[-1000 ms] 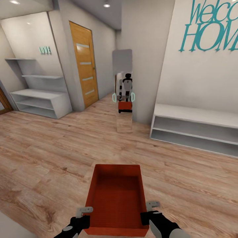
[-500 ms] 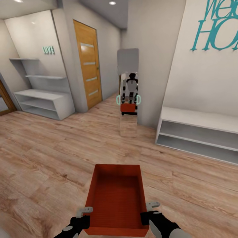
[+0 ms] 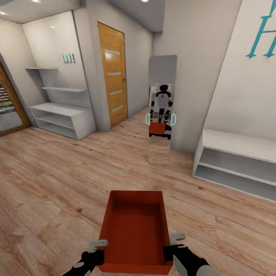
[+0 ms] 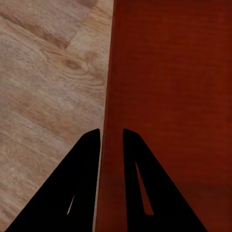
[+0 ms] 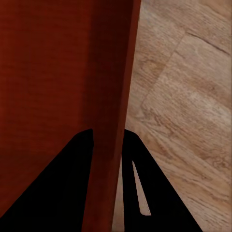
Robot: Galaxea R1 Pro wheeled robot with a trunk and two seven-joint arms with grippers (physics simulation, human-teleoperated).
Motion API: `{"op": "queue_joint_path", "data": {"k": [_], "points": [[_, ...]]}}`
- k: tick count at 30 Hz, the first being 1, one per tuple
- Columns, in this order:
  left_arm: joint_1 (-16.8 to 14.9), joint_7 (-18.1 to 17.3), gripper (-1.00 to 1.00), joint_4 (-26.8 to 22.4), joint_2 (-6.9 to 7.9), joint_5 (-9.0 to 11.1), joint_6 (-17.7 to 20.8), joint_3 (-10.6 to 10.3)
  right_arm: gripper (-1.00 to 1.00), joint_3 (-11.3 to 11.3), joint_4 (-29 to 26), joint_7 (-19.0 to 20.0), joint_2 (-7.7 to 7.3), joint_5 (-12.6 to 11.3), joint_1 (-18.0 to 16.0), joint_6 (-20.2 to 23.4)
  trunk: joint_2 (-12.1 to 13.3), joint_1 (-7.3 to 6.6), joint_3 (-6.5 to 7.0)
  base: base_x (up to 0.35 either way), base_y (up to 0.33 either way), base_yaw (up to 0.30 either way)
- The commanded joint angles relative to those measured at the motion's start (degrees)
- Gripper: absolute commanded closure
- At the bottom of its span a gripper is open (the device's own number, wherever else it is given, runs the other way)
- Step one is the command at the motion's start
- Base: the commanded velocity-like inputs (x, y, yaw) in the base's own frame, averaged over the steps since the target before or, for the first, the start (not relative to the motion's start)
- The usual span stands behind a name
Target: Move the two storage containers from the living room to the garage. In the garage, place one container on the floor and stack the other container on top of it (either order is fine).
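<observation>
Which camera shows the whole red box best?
The head view: the storage container shows whole, open top and all four walls, carried over wood flooring. The left wrist view shows one side wall pinched by the left gripper; the right wrist view shows the other wall in the right gripper.

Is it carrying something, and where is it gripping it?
Yes: a red bin. The left gripper pinches its left wall, the right gripper its right wall.

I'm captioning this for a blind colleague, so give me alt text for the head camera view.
A red-orange storage container is held out front by both grippers, left gripper and right gripper clamped on its side walls, above a wood plank floor. Ahead stand a tall mirror reflecting the robot, an orange door and white shelves.
</observation>
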Motion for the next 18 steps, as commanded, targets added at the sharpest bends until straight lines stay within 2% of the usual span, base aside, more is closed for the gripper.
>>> {"op": "queue_joint_path", "data": {"k": [1, 10, 18], "points": [[0.0, 0.5, 1.0, 0.0, 0.04, 0.4, -0.2, -0.1, 1.0, 0.1, -0.2, -0.6, -0.54, 1.1, 0.0, 0.5, 0.0, 0.03, -0.05, 0.343, 0.0, 0.046], [0.0, 0.5, 1.0, 0.0, 0.04, 0.4, -0.3, -0.1, 1.0, 0.1, -0.2, -0.6, -0.54, 1.2, 0.0, 0.5, 0.0, 0.03, -0.05, 0.343, 0.0, 0.043], [0.0, 0.5, 1.0, 0.0, 0.04, 0.4, -0.3, -0.1, 1.0, 0.1, -0.2, -0.6, -0.54, 1.1, 0.0, 0.5, 0.0, 0.03, -0.05, 0.343, 0.0, 0.208]]}}
